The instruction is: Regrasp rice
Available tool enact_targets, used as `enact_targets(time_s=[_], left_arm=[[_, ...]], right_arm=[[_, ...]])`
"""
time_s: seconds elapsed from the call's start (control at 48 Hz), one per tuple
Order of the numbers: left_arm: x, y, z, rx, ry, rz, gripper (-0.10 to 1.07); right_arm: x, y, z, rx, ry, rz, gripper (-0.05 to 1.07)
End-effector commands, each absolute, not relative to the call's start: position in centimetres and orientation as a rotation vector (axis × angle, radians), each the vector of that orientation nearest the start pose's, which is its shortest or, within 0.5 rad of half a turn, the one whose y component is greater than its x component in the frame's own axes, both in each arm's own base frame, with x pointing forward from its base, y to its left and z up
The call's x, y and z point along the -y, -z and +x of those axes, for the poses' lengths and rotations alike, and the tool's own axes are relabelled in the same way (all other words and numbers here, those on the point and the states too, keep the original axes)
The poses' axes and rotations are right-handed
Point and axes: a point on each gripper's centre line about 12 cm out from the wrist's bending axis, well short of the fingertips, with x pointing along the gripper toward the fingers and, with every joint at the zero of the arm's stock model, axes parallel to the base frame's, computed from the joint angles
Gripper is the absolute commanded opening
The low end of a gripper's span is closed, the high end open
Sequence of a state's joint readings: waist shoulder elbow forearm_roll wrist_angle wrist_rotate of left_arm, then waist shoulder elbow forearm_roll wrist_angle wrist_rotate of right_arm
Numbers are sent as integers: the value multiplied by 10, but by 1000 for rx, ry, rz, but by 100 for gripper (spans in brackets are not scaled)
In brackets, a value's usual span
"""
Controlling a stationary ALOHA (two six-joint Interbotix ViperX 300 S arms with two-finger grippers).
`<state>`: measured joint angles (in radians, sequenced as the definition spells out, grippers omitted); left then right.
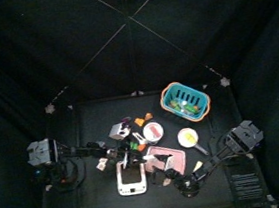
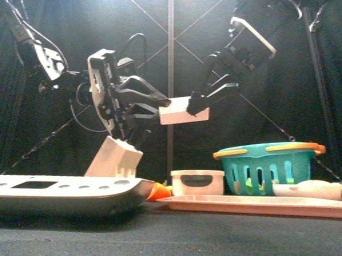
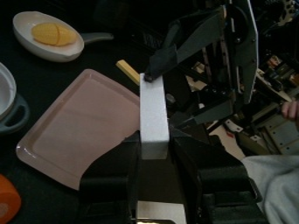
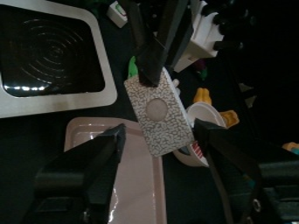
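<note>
The rice is a flat white packet point(image 2: 185, 112) held in the air above the table's middle. My left gripper point(image 2: 166, 103) reaches in from the left and is shut on one end. In the left wrist view the packet point(image 3: 152, 114) shows edge-on between my left gripper's point(image 3: 156, 149) jaws. My right gripper point(image 2: 202, 101) comes down from the upper right to the other end. In the right wrist view the speckled packet point(image 4: 158, 109) fills the gap between my right gripper's point(image 4: 158, 147) jaws, which press on its two long edges.
Below the packet lie a pink tray point(image 2: 254, 206) and a white hob, with a teal basket point(image 2: 274, 165) farther off. A white knife block stands behind the hob. A small white dish point(image 2: 198, 182) sits beside the tray. A frying pan with yellow food point(image 3: 52, 35) lies beyond the tray.
</note>
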<state>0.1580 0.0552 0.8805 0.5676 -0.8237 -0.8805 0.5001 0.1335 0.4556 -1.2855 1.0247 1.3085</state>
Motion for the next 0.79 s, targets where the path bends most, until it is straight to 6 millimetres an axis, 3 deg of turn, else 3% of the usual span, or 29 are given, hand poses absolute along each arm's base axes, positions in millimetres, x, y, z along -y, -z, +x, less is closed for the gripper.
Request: enact_targets(time_s=[0.0, 0.167, 0.417, 0.771], left_arm=[[-12, -170, 368, -210, 206, -519, 59], [-13, -170, 368, -208, 198, -526, 60], [-17, -169, 368, -199, 168, -556, 60], [-21, -169, 367, -183, 117, -644, 60]], right_arm=[[-98, -203, 384, -678, 513, -430, 87], [-95, -201, 384, -693, 524, -419, 78], [-97, -201, 384, -694, 521, -412, 79], [-98, -191, 386, -740, 534, -379, 92]])
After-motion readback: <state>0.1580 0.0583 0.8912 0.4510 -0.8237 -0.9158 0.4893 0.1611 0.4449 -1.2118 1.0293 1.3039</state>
